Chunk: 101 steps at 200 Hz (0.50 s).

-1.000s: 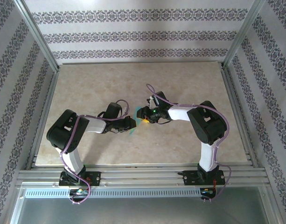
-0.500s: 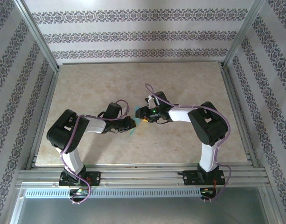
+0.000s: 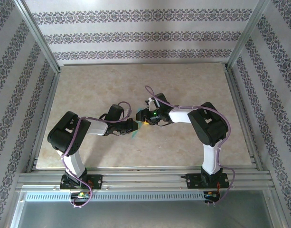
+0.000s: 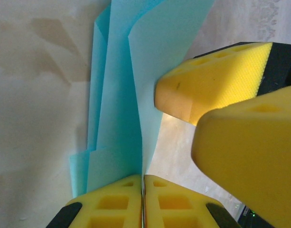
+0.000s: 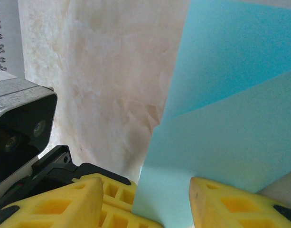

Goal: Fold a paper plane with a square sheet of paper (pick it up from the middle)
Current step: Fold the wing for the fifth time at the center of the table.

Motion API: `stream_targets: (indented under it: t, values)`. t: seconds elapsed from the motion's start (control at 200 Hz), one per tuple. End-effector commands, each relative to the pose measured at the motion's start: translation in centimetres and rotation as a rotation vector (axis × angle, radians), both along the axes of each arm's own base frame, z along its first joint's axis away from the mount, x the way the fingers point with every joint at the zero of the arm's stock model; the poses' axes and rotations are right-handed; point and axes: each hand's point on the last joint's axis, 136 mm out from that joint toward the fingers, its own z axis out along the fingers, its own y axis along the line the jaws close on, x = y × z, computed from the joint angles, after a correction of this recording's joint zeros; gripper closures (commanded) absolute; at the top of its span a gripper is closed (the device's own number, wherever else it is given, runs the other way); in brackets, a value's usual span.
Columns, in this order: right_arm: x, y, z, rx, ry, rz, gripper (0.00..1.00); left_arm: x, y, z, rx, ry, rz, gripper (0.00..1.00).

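left gripper (image 4: 143, 183) clamped on folded turquoise paper (image 4: 119, 118); right gripper (image 5: 145, 186) jaws apart, straddling its edge above marble table (image 3: 88, 90).

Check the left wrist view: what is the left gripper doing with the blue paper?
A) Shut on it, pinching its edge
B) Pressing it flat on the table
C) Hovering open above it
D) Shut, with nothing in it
A: the left gripper has its jaws closed together, and the folded blue paper rises straight out of the seam between them, off the table.
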Motion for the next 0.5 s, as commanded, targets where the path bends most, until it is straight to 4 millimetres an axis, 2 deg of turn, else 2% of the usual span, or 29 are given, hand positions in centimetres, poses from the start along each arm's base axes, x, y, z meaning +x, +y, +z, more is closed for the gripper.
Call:
stream_targets:
  t: [0.0, 0.295, 0.5]
  values:
    - [0.0, 0.4, -1.1, -0.033, 0.016, 0.011, 0.48, -0.9, 1.5, -2.8, 0.068, 0.088, 0.029, 0.89]
    - [-0.7, -1.8, -3.7, -0.202, 0.085, -0.025, 0.48, -1.2, 1.6, -2.7, 0.071, 0.093, 0.026, 0.83]
    - [-0.8, -2.3, -4.3, -0.260, 0.100, -0.027, 0.48, -2.3, 2.2, -2.2, 0.084, 0.101, 0.026, 0.77]
